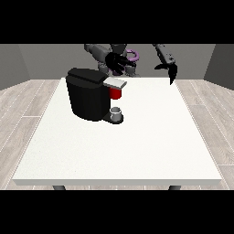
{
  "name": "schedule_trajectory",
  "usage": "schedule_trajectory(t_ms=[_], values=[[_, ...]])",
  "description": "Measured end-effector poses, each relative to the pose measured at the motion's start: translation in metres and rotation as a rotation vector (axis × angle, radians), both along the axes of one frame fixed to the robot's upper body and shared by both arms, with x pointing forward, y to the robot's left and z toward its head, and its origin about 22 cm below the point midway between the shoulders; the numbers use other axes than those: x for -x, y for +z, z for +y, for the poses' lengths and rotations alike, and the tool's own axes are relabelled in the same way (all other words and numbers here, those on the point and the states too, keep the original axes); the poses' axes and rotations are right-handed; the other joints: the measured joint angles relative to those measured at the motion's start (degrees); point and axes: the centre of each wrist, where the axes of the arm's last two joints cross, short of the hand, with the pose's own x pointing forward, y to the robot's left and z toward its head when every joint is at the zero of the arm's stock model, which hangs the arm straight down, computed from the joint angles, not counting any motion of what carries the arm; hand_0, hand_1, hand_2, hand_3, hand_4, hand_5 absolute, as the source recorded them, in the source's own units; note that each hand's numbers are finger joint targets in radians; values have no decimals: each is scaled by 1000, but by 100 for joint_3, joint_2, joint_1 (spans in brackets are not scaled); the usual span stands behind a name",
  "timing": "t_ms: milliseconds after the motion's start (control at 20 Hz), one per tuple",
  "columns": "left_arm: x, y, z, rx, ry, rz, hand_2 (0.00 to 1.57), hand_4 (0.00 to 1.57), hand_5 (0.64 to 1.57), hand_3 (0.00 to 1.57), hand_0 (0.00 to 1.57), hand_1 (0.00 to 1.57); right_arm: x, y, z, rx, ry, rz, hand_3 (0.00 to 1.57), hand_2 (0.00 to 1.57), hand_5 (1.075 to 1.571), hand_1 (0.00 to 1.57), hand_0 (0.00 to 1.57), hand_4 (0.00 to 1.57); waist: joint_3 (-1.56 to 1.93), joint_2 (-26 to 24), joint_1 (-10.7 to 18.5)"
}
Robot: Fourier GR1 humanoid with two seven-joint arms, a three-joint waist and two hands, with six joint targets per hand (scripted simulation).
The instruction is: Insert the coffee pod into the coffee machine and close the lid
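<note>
Near: bare white table (119, 155) fills lower half of frame. Nothing loose on it that I can make out.

Mid, left of centre: black coffee machine (87, 98). Grey cup (117, 113) stands on its base, under the spout. Above the cup a red piece (115, 93), probably the coffee pod seated in its holder. Grey lid (114, 82) lies flat or nearly so over it; cannot tell if fully latched.

Far, upper centre: hand at the view's left (116, 62), fingers spread, holding nothing, apart from the lid and behind it. Upper right: hand at the view's right (171, 71), fingers hanging relaxed, nothing held, well clear of the machine.

Risks, judged:
- Lid left ajar if the press lands near the hinge.
- Pod tilted in its seat would block closing.
- A sideways push could slide the machine and upset the cup.
</note>
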Motion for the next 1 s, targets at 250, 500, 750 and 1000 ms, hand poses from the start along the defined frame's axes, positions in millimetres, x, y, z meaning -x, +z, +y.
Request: schedule_trajectory(t_ms=[250,500,750,1000], values=[[-4,0,-5,8,-18,-17,0,385,1571,0,0,0,-4,19,20,53,18,-60,0,0,1571,0,0,352,-1,91,108],[-1,-5,-11,13,-38,-11,0,270,1571,0,0,0,-6,25,27,47,63,-80,0,0,1571,0,0,440,0,41,146],[10,-23,-16,20,-38,-5,0,168,1571,0,0,0,5,9,36,48,138,-58,0,0,1571,0,0,487,-2,-50,135],[7,-24,-21,22,-63,2,0,168,1571,0,0,0,25,-16,49,80,251,-59,0,0,1571,0,0,514,0,-91,233]])
